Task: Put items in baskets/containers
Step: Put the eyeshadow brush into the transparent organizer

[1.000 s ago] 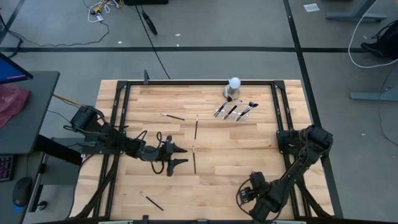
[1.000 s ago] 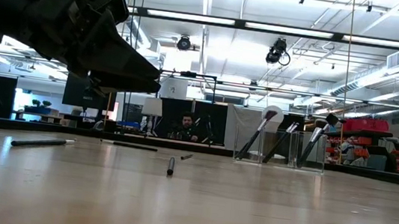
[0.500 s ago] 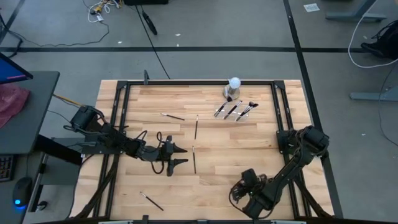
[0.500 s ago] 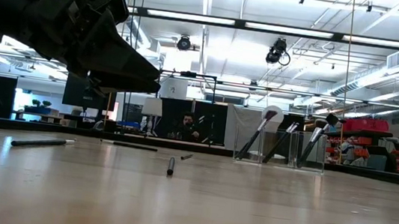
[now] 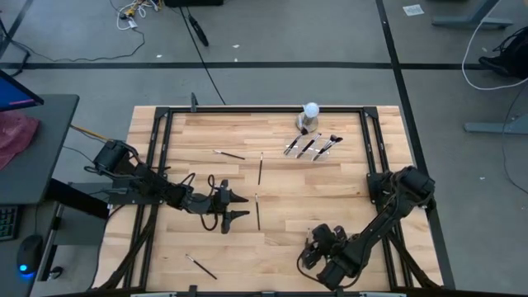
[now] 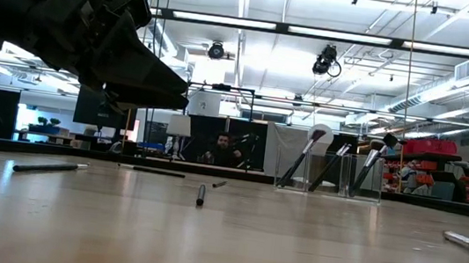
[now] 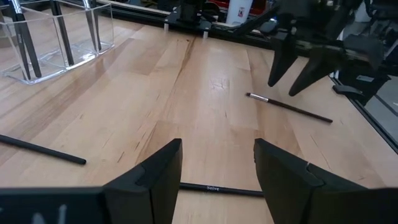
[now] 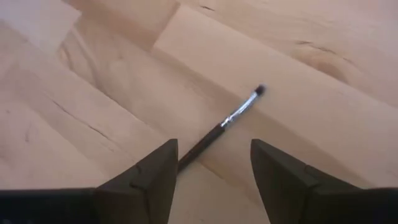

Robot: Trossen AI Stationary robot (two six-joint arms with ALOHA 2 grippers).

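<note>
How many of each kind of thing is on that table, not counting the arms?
Brushes lying loose: 5
Brushes standing in the clear tray: at least 4
Clear tray: 1
White ball on a base: 1
Total: at least 11

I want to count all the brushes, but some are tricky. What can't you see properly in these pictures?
- High view: the clear tray is nearly invisible; brushes in it overlap, too small to count.
- High view: the right end effector hides the brush beneath it.
- Right wrist view: that brush runs under the fingers.
- Low view: the left arm blocks the background.
</note>
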